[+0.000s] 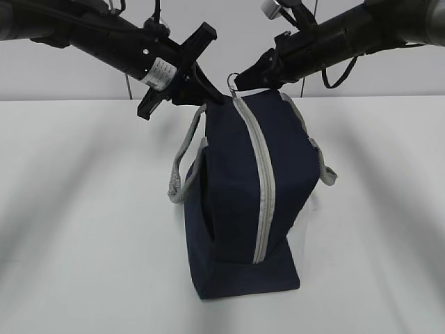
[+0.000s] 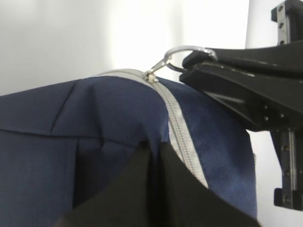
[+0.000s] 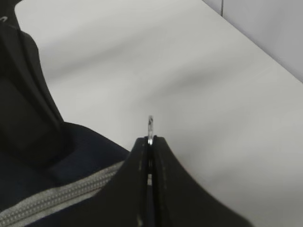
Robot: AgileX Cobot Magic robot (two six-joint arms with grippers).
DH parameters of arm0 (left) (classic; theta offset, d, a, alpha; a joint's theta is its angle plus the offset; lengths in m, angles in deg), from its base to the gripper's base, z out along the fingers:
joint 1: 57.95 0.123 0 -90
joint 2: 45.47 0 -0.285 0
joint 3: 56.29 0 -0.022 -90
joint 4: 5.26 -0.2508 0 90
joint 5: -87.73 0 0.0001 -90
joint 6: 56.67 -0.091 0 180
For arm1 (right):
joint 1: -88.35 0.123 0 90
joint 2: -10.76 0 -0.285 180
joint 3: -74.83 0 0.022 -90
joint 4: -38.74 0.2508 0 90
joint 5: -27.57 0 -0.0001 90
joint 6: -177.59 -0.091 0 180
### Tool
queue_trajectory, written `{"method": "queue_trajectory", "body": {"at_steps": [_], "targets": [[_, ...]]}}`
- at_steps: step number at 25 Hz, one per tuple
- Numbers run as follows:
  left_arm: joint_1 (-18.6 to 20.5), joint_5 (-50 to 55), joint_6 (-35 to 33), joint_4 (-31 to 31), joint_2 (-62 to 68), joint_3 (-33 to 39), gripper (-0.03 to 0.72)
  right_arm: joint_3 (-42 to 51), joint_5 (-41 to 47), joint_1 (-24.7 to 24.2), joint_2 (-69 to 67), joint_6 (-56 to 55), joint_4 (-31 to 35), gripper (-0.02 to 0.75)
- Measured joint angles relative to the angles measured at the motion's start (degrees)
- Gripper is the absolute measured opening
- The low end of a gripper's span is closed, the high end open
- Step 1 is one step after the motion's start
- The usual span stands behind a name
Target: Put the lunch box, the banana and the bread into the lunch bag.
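A white printed sticker on the left arm (image 1: 161,72) — its lettering too small to read.

bags: 1, navy (image 1: 229,188) | zippers: 1, grey (image 1: 262,174) | ring pulls: 1, metal (image 2: 182,56) | handles: 2, grey webbing, one per side (image 1: 182,167) | arms: 2 | grippers: 2, left (image 1: 201,87), right (image 1: 243,80) | tables: 1, white (image 1: 83,229) | lunch box, banana, bread: none countable
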Motion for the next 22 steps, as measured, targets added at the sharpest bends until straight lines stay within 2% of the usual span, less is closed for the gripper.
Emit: {"method": "queue_trajectory", "body": {"at_steps": [7,11,22], "targets": [[0.00,0.08,-1.20,0.36,0.18,-0.02,0.008,-0.10,0.00,-1.66,0.00,9.15,0.23,-0.016],[0.00,0.33,-2.02,0.49,0.18,-0.02,0.007,-2.10,3.51,-3.03,-2.27,14.08,3.13,-0.016],[-1.28,1.51,-4.86,0.49,0.18,-0.20,0.007,-13.39,11.23,-3.55,-10.99,15.52,7.15,-0.016]]}}
